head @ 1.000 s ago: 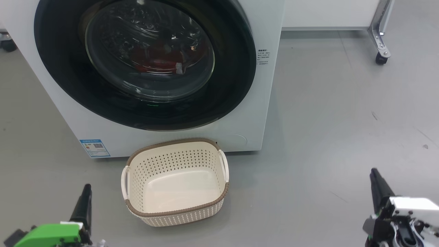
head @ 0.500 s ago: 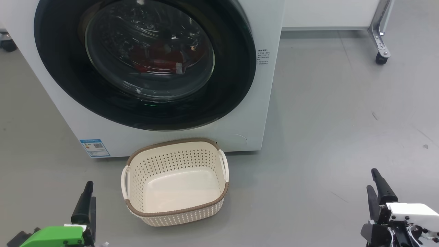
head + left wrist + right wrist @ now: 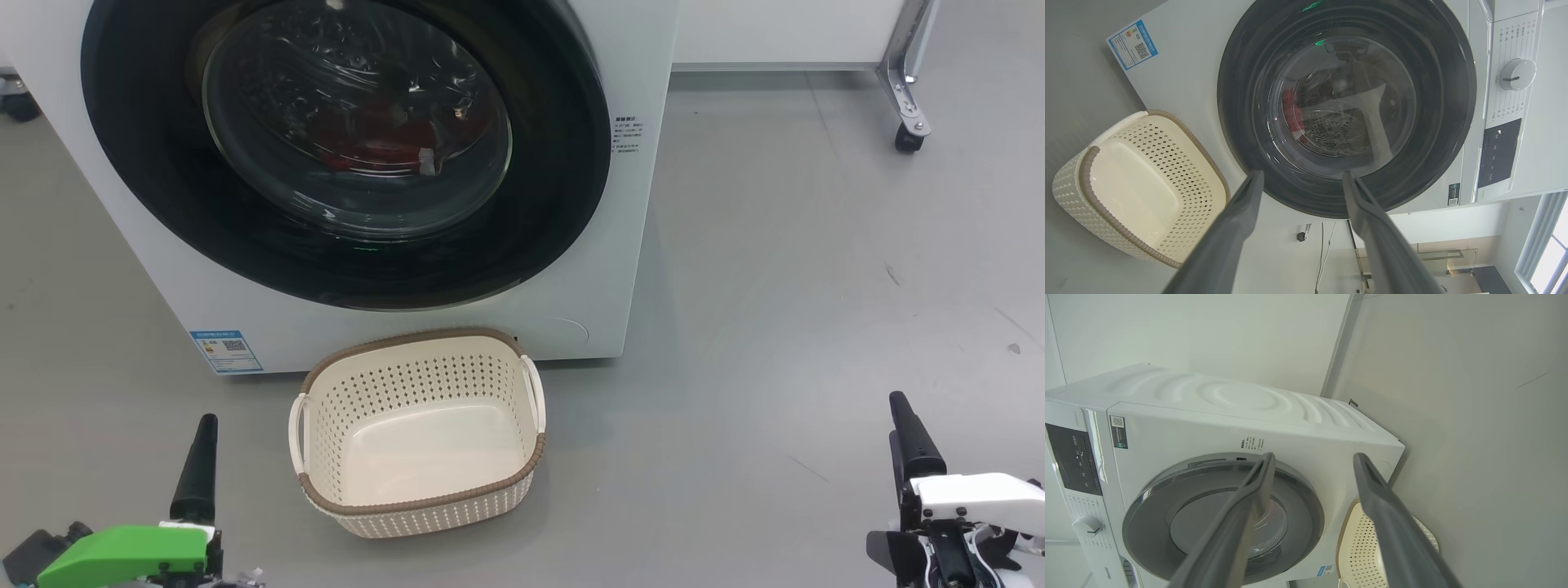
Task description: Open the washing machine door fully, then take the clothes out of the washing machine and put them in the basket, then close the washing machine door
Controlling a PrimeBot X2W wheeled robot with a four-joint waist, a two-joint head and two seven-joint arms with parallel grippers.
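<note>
Jaws wide on both arms: left gripper (image 3: 1302,175) spread and empty, low beside the basket (image 3: 424,500); right gripper (image 3: 1314,457) spread too, empty, off over bare floor (image 3: 775,286). Ahead, door (image 3: 351,204) shut flush on the washer (image 3: 629,245): glossy black rim, bulging glass, likely rigid and slick, so best hooked at the rim's edge, not the glass. Behind the glass, clothes (image 3: 367,135), red, down in the drum; probably soft, light, floppy, easy to pinch by any fold. Basket cream, perforated, empty, brown woven-look rim, close against the washer's foot.

Bright, even, sharp light; reflections streak the washing machine door (image 3: 351,155) glass.
</note>
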